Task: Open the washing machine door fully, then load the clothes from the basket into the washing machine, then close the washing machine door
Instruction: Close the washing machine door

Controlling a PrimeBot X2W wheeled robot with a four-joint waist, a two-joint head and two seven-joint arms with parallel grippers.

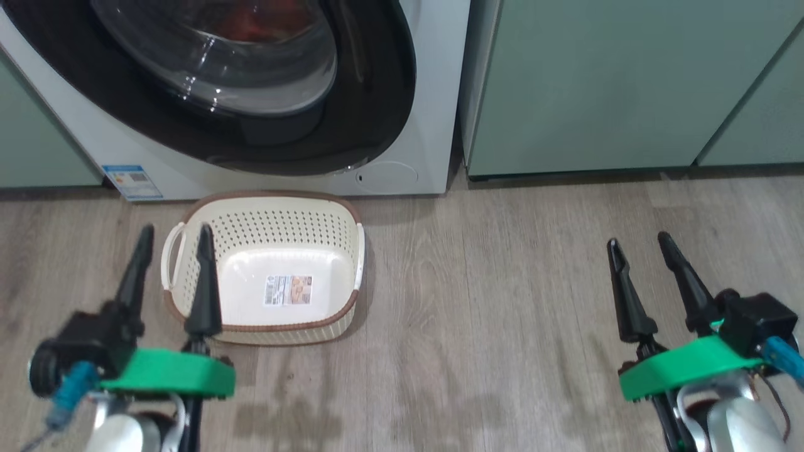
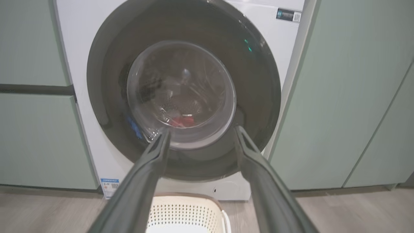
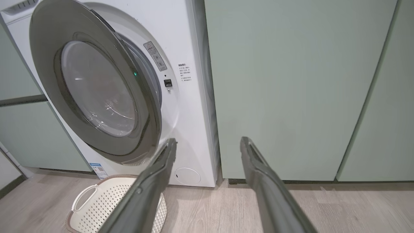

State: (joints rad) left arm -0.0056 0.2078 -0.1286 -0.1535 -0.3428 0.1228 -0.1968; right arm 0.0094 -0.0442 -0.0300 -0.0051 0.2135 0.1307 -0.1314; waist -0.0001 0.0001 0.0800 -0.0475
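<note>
Two-finger left gripper [image 1: 176, 229]: long, dark, tapered fingers on a green bracket, spread apart with nothing between them
Left arm pose: low at the head view's lower left, fingers pointing toward the machine; its inner finger crosses the basket's left end in that view
Two-finger right gripper [image 1: 637, 240]: same dark tapered fingers and green bracket, likewise parted and holding nothing
Right arm pose: low at the lower right over the floor, well apart from the basket, fingers aimed at the machine's lower right corner and the cabinet beside it
Basket [image 1: 276, 232]: cream perforated plastic, rounded rectangle, brown woven-look rim, white side handles, label sticker on its smooth bottom; on the floor just in front of the machine, below the door
Washing machine door [image 1: 377, 94]: wide glossy black ring around a bulging clear glass bowl; ajar, its free edge standing off the front in the right wrist view; the left gripper's fingers frame its lower glass in the left wrist view
Clothes [image 2: 182, 121]: red fabric seen through the glass, inside the drum
Washing machine [image 1: 427, 125]: smooth white front, small round hatch [image 1: 389, 174], blue-white sticker [image 1: 132, 182]
Surroundings: flat pale green cabinets [image 1: 597, 81], grey wood-grain floor [image 1: 490, 314]
</note>
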